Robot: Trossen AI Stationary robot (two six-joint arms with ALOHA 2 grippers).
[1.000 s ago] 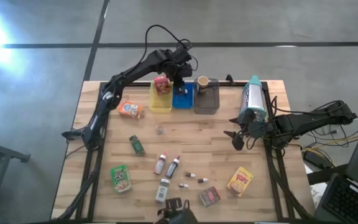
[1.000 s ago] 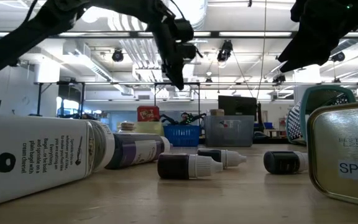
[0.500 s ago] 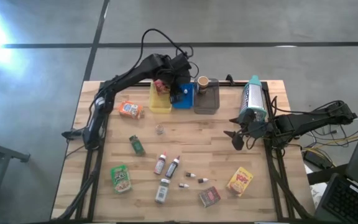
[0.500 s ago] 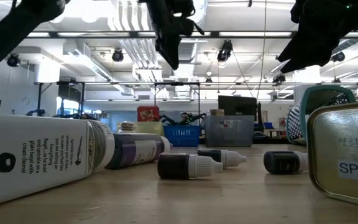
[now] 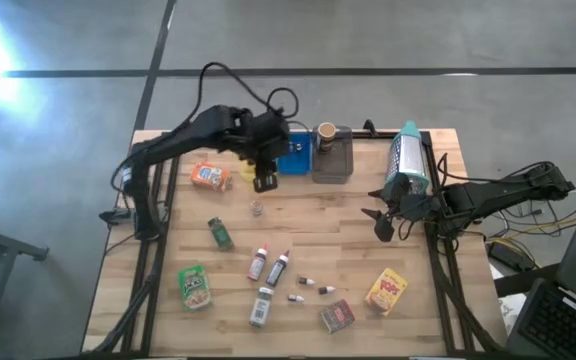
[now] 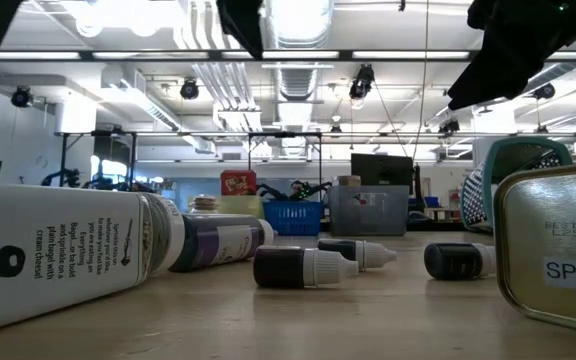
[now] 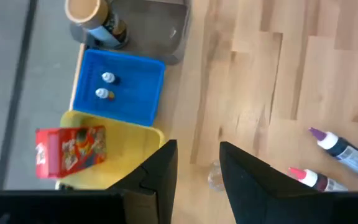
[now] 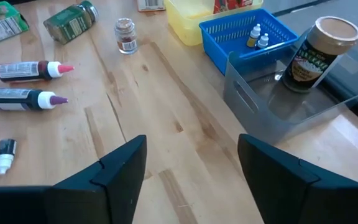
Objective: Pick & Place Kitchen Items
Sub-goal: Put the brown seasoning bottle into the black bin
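My left gripper [image 5: 265,183] hangs open and empty above the table, just near of the yellow tray [image 7: 123,143]. A red snack box [image 7: 70,149] stands in that tray. Two tiny vials [image 7: 106,86] lie in the blue tray [image 5: 296,155], and a labelled jar with a tan lid stands in the grey tray [image 5: 333,162]. A small jar [image 7: 216,177] stands on the wood below the left fingers. My right gripper [image 5: 380,225] waits open at the table's right side, holding nothing. Bottles [image 5: 268,265], pouches and boxes lie on the near half.
An orange pouch [image 5: 211,176] lies left of the yellow tray, with a green jar [image 5: 220,233] and a green pouch [image 5: 195,286] nearer. A yellow pouch [image 5: 386,291] and a dark red box [image 5: 337,316] lie near right. A tall teal-and-silver box grater lies at far right.
My left gripper has come away from above the blue tray, moving toward the table's near edge and a little left while rising; in the low view it has climbed almost out of the picture. The items in the trays stay where they were.
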